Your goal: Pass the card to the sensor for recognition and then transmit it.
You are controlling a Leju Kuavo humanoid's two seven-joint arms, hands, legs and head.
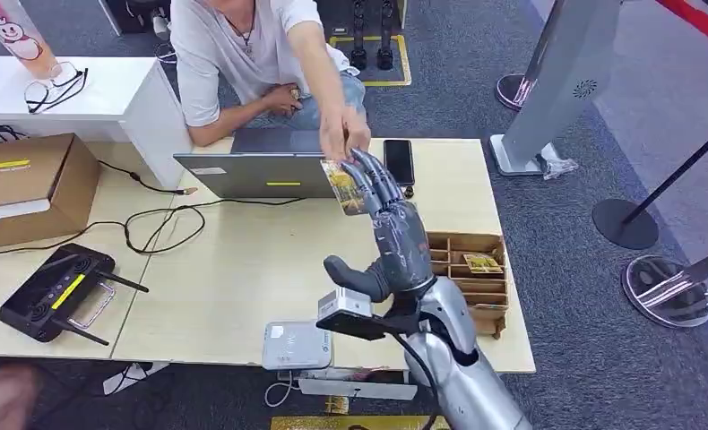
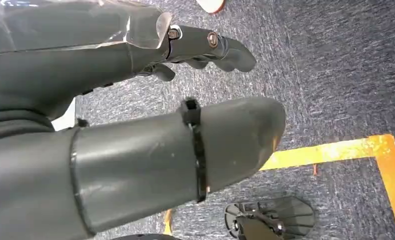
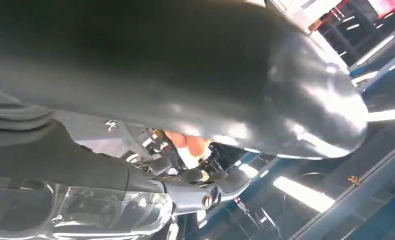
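The card (image 1: 343, 186) sits at the fingertips of the right hand (image 1: 393, 235), stretched out over the table (image 1: 243, 269) beside the laptop (image 1: 259, 173). A person's hand (image 1: 343, 141) pinches its upper edge. This looks like the handover step; next, the fingers must let go once the person grips firmly. The left hand (image 2: 135, 120) hangs over carpet, fingers loosely apart, holding nothing. No writing is legible.

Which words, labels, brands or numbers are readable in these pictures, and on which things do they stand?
No text is readable.
Card in the right hand: printed picture, any words too small.
Cardboard box: yellow label, blurred.
Black router: yellow strip, blurred.
Laptop: stickers, unreadable.
White device at the table edge: marks too small.
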